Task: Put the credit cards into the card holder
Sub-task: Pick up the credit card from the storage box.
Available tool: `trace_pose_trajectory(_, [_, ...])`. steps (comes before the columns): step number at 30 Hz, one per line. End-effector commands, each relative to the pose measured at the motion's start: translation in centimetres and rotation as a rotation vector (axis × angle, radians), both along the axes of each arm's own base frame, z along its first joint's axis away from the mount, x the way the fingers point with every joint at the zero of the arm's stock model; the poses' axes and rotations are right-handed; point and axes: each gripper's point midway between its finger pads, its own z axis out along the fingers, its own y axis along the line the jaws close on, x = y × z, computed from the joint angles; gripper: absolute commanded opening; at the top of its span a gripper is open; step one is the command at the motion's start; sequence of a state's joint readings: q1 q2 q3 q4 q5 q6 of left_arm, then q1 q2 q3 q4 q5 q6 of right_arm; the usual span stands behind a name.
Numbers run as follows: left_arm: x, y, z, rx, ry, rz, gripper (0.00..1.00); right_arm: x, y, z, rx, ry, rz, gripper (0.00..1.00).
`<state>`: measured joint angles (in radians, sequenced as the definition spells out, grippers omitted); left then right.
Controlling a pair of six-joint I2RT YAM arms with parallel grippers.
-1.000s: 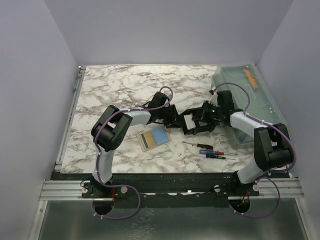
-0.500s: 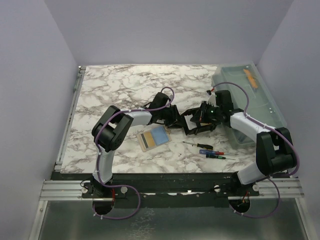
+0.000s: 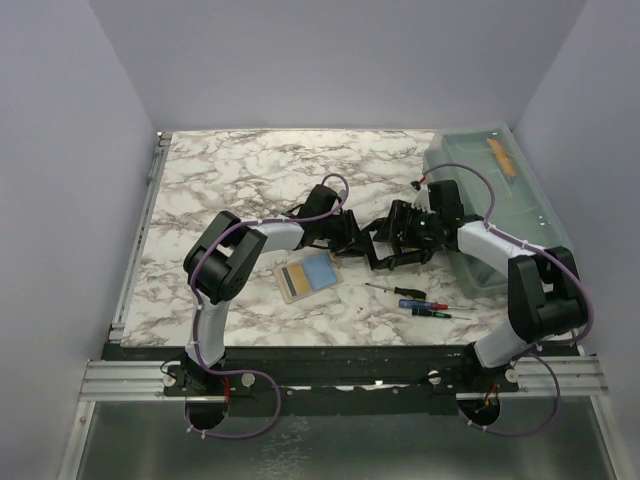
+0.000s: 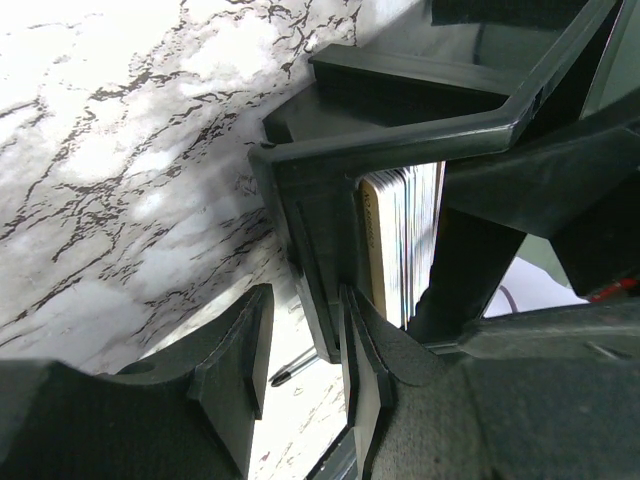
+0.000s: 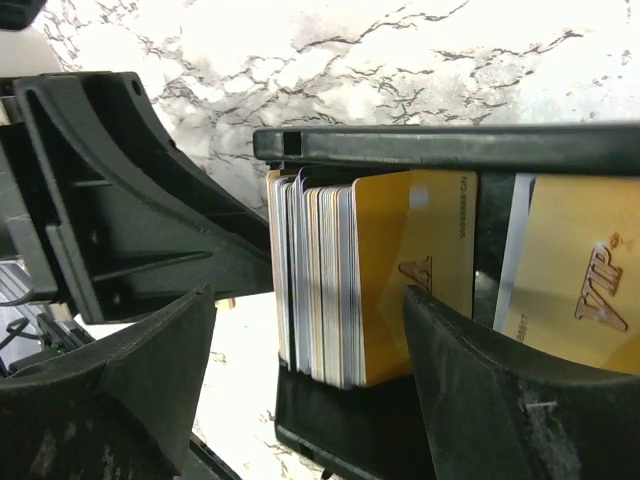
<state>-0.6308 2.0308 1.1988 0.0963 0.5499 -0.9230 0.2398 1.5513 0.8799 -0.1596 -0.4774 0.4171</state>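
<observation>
The black card holder [image 3: 390, 260] sits mid-table between my two grippers. Two credit cards lie flat to its left, a tan striped one [image 3: 293, 278] and a light blue one [image 3: 318, 268]. My left gripper [image 3: 352, 243] is at the holder's left end. In the left wrist view its fingers [image 4: 235, 370] straddle the holder's end wall [image 4: 320, 290], half closed round it. My right gripper [image 5: 308, 295] stands open on either side of a standing stack of several cards [image 5: 330, 290] in the holder, a yellow card [image 5: 420, 240] at the front. Another yellow card [image 5: 570, 290] stands behind a divider.
Small screwdrivers [image 3: 400, 290] [image 3: 425, 306] lie in front of the holder; one tip shows in the left wrist view [image 4: 295, 365]. A large translucent bin [image 3: 500, 215] with an orange thing [image 3: 500, 157] inside stands at the right, close behind the right arm.
My right gripper's jaws, shut half a second ago, have opened wide around the stack in the holder. The left gripper and the two cards on the table have not moved.
</observation>
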Motion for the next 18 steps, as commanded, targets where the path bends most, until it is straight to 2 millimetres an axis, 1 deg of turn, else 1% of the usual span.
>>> trace_pose_trajectory(1, [0.6,-1.0,0.8,-0.02,-0.045,-0.01,0.38,-0.3,0.9,-1.5,0.06,0.043,0.036,0.8])
trace_pose_trajectory(4, [0.6,-1.0,0.8,-0.022,-0.04,-0.013,0.38,-0.6,1.5,-2.3,0.091,0.072,0.068,0.81])
trace_pose_trajectory(7, [0.6,-1.1,0.8,-0.024,-0.04,-0.015,0.38,-0.9,2.1,-2.3,0.128,0.084,0.088,0.81])
trace_pose_trajectory(10, [0.6,-1.1,0.9,-0.023,-0.043,-0.015,0.38,-1.0,2.2,-1.4,0.145,0.075,0.089,0.77])
trace_pose_trajectory(15, [0.7,-1.1,0.8,-0.023,-0.045,-0.016,0.38,-1.1,2.3,0.8,0.167,0.044,0.073,0.65])
trace_pose_trajectory(18, [0.7,-1.1,0.8,-0.023,-0.042,-0.018,0.38,-1.1,2.1,1.4,0.162,0.033,0.058,0.6])
